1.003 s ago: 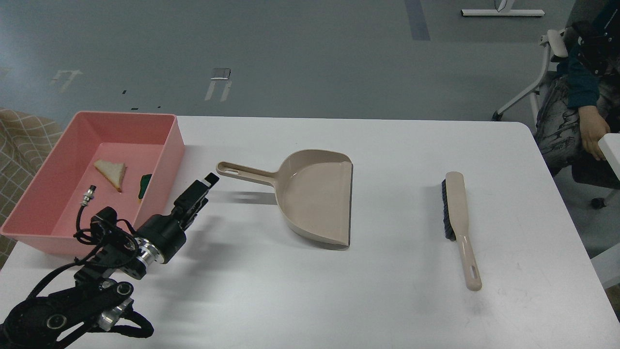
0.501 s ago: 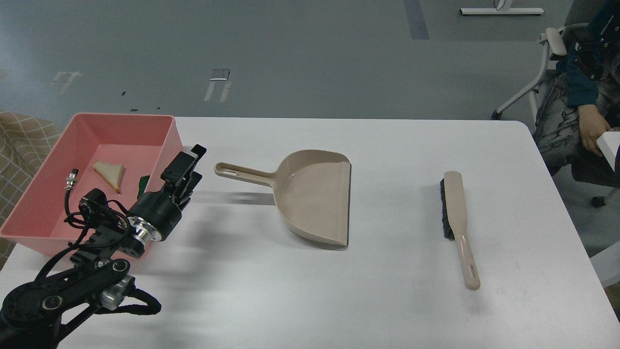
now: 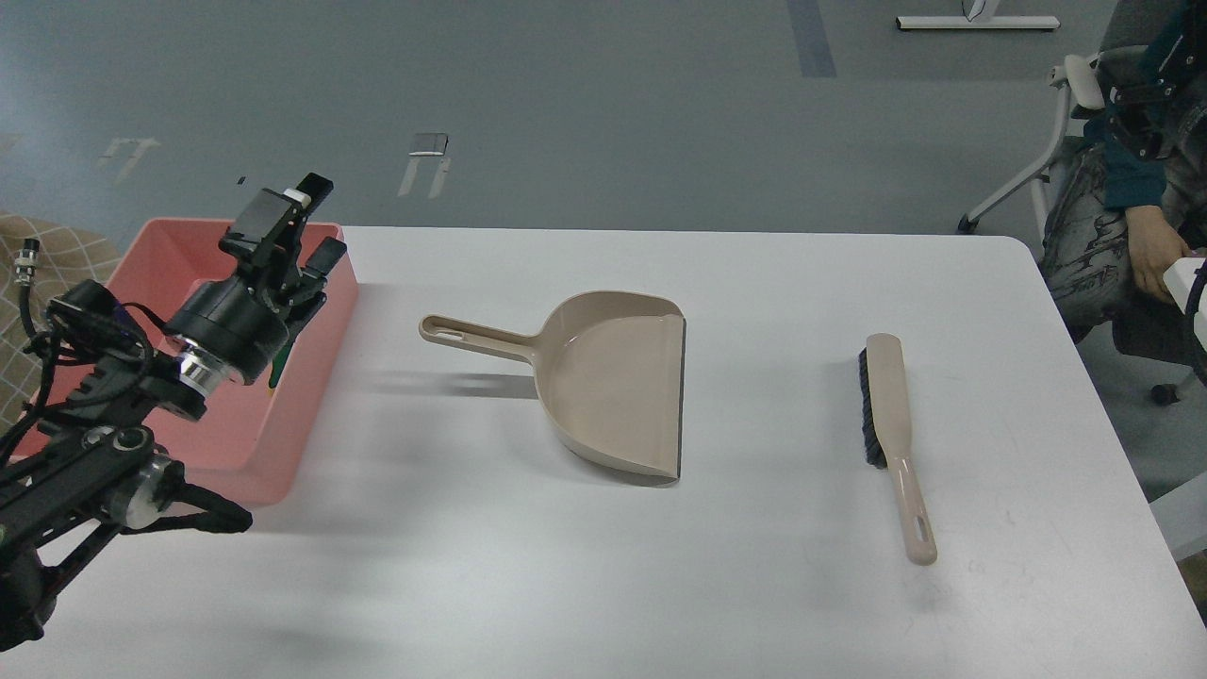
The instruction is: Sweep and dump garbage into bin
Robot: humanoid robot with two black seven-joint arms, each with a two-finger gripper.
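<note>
Table (image 3: 660,585): white, flat, with a rounded far right corner; it fills most of the head view and carries soft grey shadows beside the arm and the dustpan.
Floor (image 3: 603,104): grey, beyond the far edge of the table, with a few pale tape marks and a darker stripe near the top.
Bin (image 3: 311,349): salmon-pink tub at the far left of the table, largely hidden by the arm in front of it; its right wall and far rim show.
Garbage (image 3: 279,363): only a thin dark green sliver shows inside the bin, against its right wall; the bread slice is hidden behind the arm.
Left gripper (image 3: 306,222): raised over the far right part of the bin, pointing away and up; the two fingers stand apart with a clear gap and nothing between them.
Right gripper: only partly in view, at the top right corner.
Dustpan (image 3: 613,387): beige, flat on the table's middle, handle pointing left toward the bin, its pan bare.
Brush (image 3: 891,434): beige with dark bristles along its left side, lying well to the right of the dustpan, handle toward the near edge.
Person (image 3: 1132,189): seated on a chair at the far right, only partly in view.
Fabric (image 3: 38,273): tan checked cloth at the left edge, behind the bin.
</note>
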